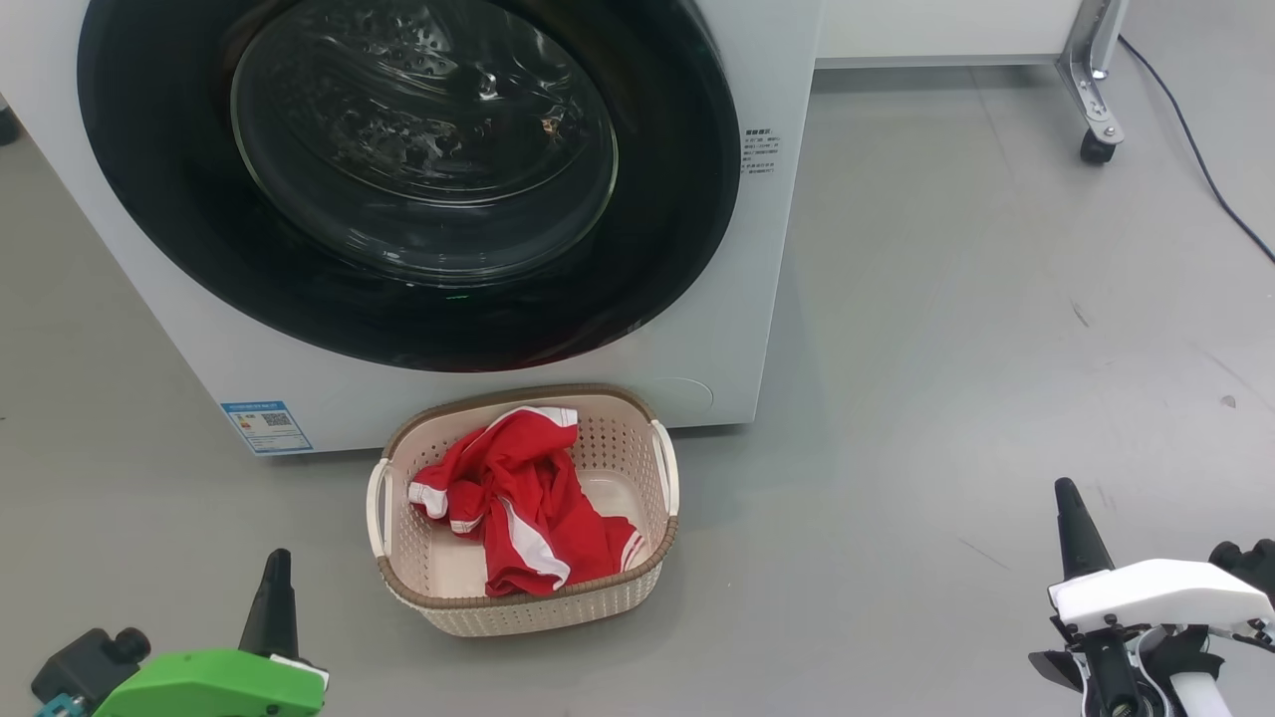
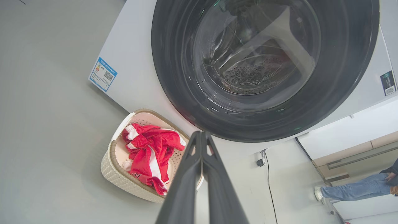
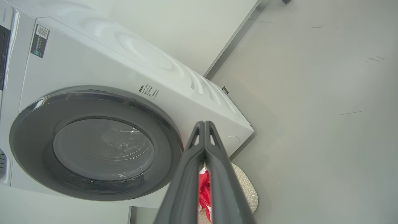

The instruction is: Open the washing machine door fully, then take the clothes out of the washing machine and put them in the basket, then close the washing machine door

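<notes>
Both of my grippers sit low and empty with fingers pressed together, the left gripper (image 1: 274,578) at seven o'clock in the head view and the right gripper (image 1: 1071,518) at four o'clock. Red clothes (image 1: 518,498) lie heaped in the basket (image 1: 538,612) at six o'clock, just in front of the washing machine (image 1: 772,299), and the washing machine door (image 1: 398,179) at eleven o'clock lies flush and closed. Through its glass I make out only bare drum, so I judge every step done.
</notes>
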